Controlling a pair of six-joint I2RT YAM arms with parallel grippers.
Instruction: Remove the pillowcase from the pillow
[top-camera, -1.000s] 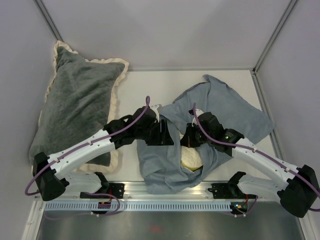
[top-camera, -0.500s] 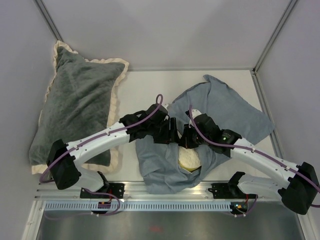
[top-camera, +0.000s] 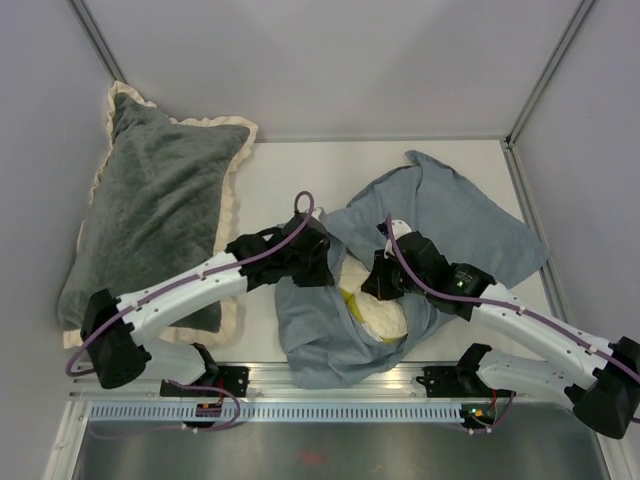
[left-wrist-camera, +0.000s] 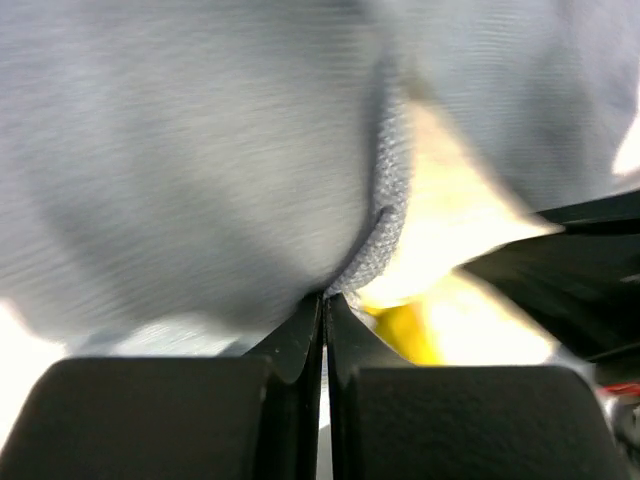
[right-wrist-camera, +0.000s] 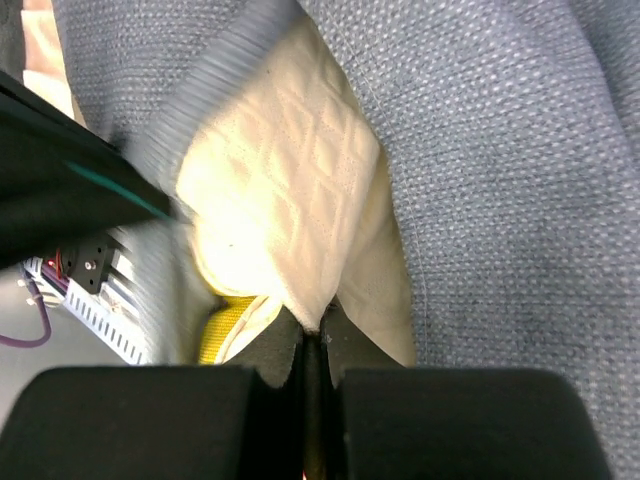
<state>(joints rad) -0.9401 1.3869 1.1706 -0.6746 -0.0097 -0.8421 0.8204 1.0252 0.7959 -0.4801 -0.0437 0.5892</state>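
The left claw (left-wrist-camera: 323, 300) is pinched shut on the hem of the pillowcase (left-wrist-camera: 200, 150). Just beside it, the right claw (right-wrist-camera: 310, 335) is clamped on a corner of the quilted pillow (right-wrist-camera: 290, 200), which pokes out of the cloth by both claws.

You are seeing a dark grey plush cushion (top-camera: 150, 210) with a cream ruffle lying well off to the left of your left gripper (left-wrist-camera: 323, 297), beside the side wall (top-camera: 40, 120). A metal rail (top-camera: 330, 385) is running along the table (top-camera: 290, 180) edge, nearside of that gripper.
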